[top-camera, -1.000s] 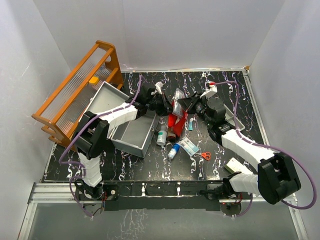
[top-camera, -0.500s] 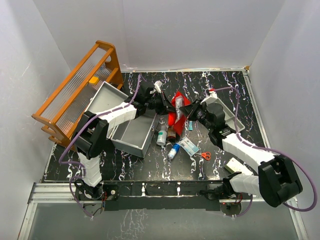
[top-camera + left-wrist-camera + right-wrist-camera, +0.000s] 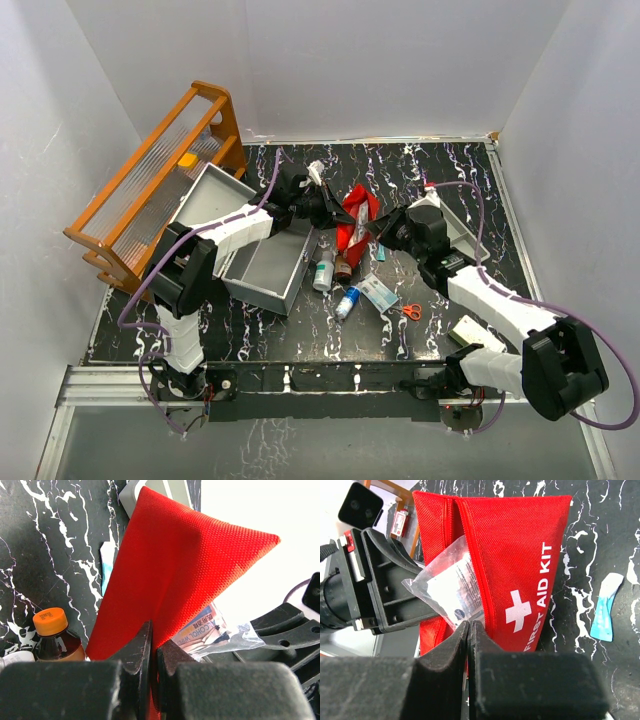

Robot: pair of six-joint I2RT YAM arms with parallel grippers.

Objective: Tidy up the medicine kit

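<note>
Medicine kit [image 3: 268, 262], a large light-grey hard box with its hinged lid thrown back, stands open left of centre on the black, white-veined bench [image 3: 440, 165]. Just to its right, a red woven-fabric pouch [image 3: 352, 215] printed "FIRST AID KIT" beside a white cross hangs between the two arms. The left hand [image 3: 152, 639] is pressed together on a fold of the red cloth, while the right hand [image 3: 469, 628] pinches a packet at the pouch's mouth from the opposite side. The crinkled clear plastic packet [image 3: 451, 586] of printed sachets pokes out of the opening. The left hand's grip appears meant to keep the soft pouch steady and its mouth presented, so that the right hand can lower the packet into it. On the near side of the pouch, an orange-capped brown bottle [image 3: 50, 630], a white bottle [image 3: 323, 272] and orange-handled scissors [image 3: 409, 311] lie loose on the bench, apparently awaiting places.
</note>
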